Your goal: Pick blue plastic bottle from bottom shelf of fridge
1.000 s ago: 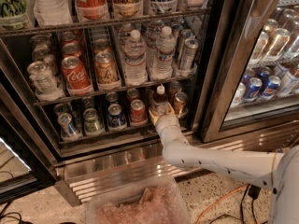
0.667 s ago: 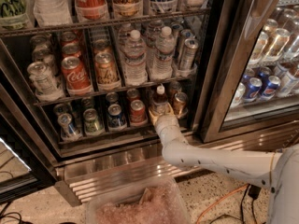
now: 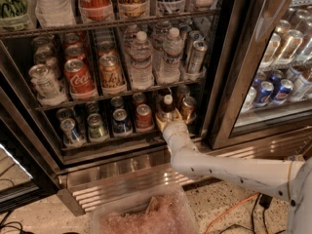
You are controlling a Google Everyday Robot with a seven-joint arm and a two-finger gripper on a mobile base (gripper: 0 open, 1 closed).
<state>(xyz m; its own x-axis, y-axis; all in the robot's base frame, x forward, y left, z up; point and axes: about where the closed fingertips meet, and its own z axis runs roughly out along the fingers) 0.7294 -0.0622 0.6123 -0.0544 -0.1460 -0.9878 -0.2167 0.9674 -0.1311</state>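
The fridge (image 3: 229, 82) stands open in front of me. On its bottom shelf (image 3: 112, 139) a small slim bottle with a white cap, the blue plastic bottle (image 3: 168, 107), stands upright near the right end, between a red can (image 3: 144, 117) and a bronze can (image 3: 188, 107). My white arm reaches in from the lower right. My gripper (image 3: 169, 118) sits at the bottle's lower body, one finger on each side, shut on it. The bottle's base is hidden behind the gripper.
Several cans (image 3: 97, 126) fill the left of the bottom shelf. Taller clear water bottles (image 3: 141, 57) and Coca-Cola cans (image 3: 78, 77) stand on the rack above. A steel grille (image 3: 122, 179) runs below. A clear bin (image 3: 146, 216) and an orange cable (image 3: 229, 211) lie on the floor.
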